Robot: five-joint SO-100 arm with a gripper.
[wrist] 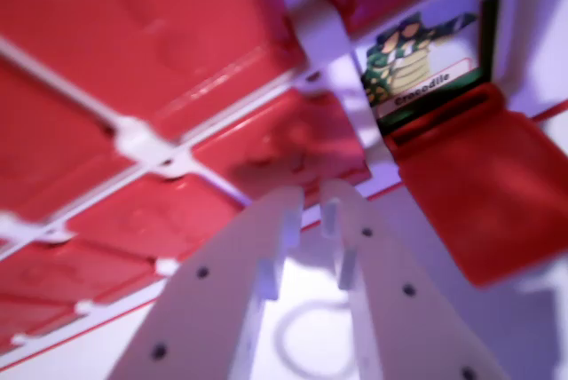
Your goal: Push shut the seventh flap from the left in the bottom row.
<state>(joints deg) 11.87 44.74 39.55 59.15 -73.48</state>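
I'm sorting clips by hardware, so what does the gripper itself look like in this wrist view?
The gripper is plain white plastic: two flat, wedge-shaped fingers that taper toward the tips, each dotted with small dark screw holes. Small ribs or notches show on their inner edges. No cables, labels or markings are visible.
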